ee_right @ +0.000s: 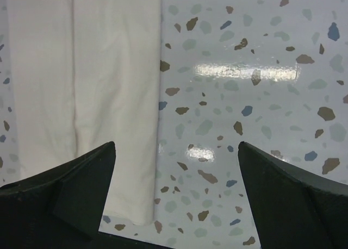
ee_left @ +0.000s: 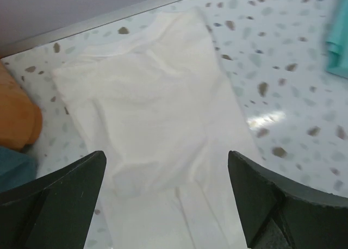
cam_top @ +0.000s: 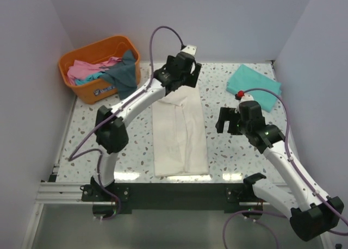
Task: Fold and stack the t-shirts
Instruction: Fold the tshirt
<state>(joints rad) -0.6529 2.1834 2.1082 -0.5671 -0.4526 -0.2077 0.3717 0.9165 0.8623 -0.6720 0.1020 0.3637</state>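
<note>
Cream tee (cam_top: 179, 135) folded into a long narrow strip, flat at mid-table, running from the far side toward the near edge, one lengthwise crease down it. Teal tee (cam_top: 254, 86) folded flat near the far right corner, well apart from the cream one. At the far left corner, orange basket (cam_top: 92, 45), close to the wall, holding a loose heap: pink tee (cam_top: 87, 68) on top toward the left, a bit of light blue-green cloth under it, grey-blue tee (cam_top: 126, 74) draped over the right rim and hanging down the outside. Speckled table (cam_top: 228, 151) under everything. Left gripper (cam_top: 185, 75) hanging over the far end of the cream tee, fingers spread wide in the wrist view, one to each side of the strip, nothing clamped between them; whether the tips touch the cloth, not clear. In that same view, an orange basket corner and dark cloth at the left edge, a sliver of teal at the right. Right gripper (cam_top: 227, 124) over bare table just right of the cream tee, nearer than the teal one, fingers likewise wide apart and holding nothing; in its wrist view, the strip's edge by the left finger, speckled surface between and under the tips.
</note>
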